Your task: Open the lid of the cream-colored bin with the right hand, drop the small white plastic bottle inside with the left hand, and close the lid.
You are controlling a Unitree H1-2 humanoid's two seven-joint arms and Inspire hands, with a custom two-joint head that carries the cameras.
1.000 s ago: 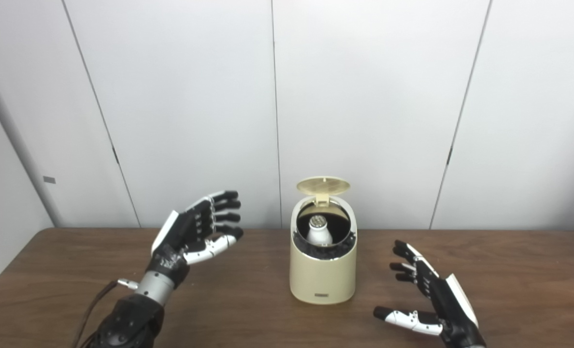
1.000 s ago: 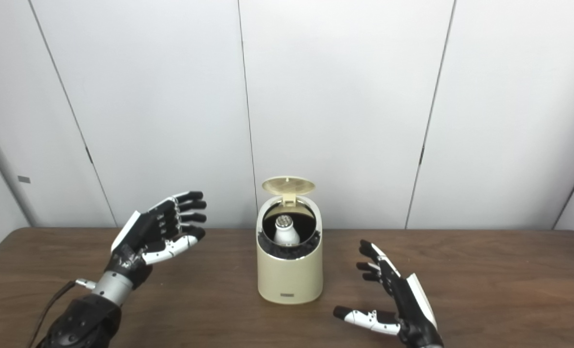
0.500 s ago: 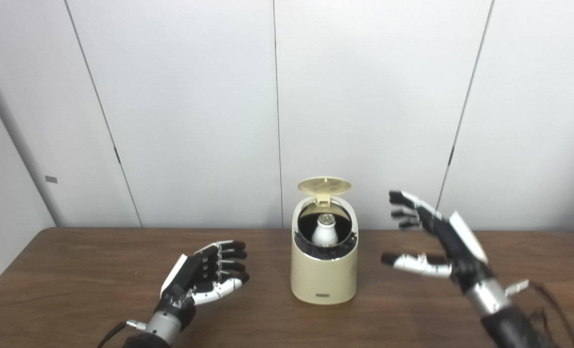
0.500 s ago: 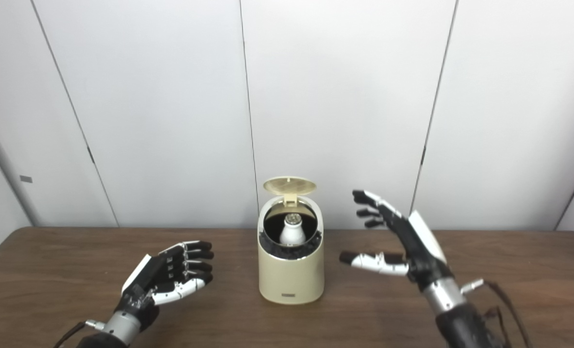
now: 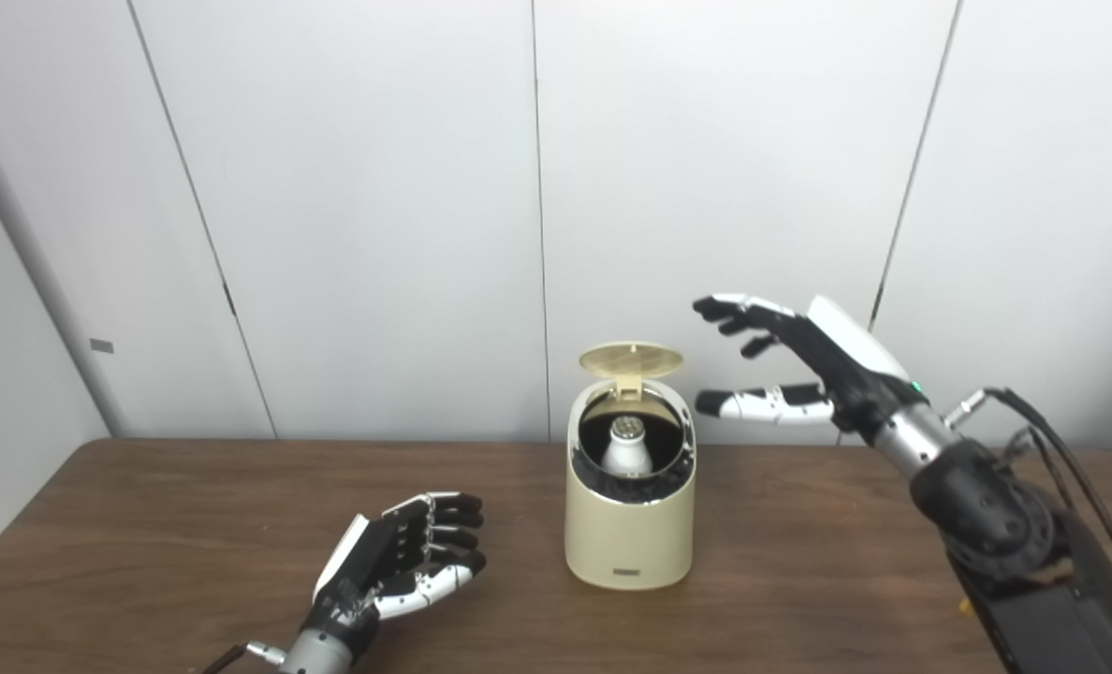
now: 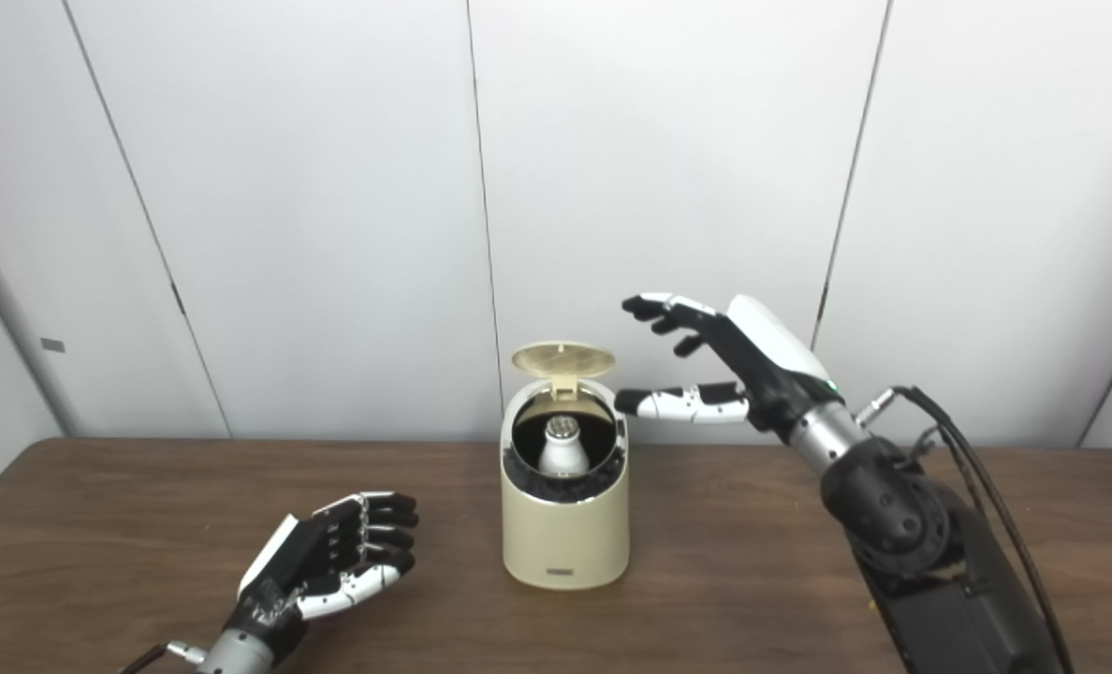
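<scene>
The cream-colored bin (image 5: 627, 534) stands mid-table with its round lid (image 5: 631, 360) tipped up at the back. The small white plastic bottle (image 5: 626, 447) stands upright inside the dark opening. My right hand (image 5: 799, 360) is open and empty, raised to the right of the lid and slightly above it, fingers pointing left, not touching it. My left hand (image 5: 397, 566) is open and empty, low over the table left of the bin. The bin (image 6: 565, 524) and the right hand (image 6: 724, 360) also show in the right eye view.
The brown wooden table (image 5: 144, 524) runs across the picture, with white wall panels (image 5: 378, 187) behind. Black cables (image 5: 1061, 449) hang from my right forearm.
My right hand has risen from the table's front right up to the level of the lid and moved left toward it. My left hand has dropped from beside the bin to low over the table.
</scene>
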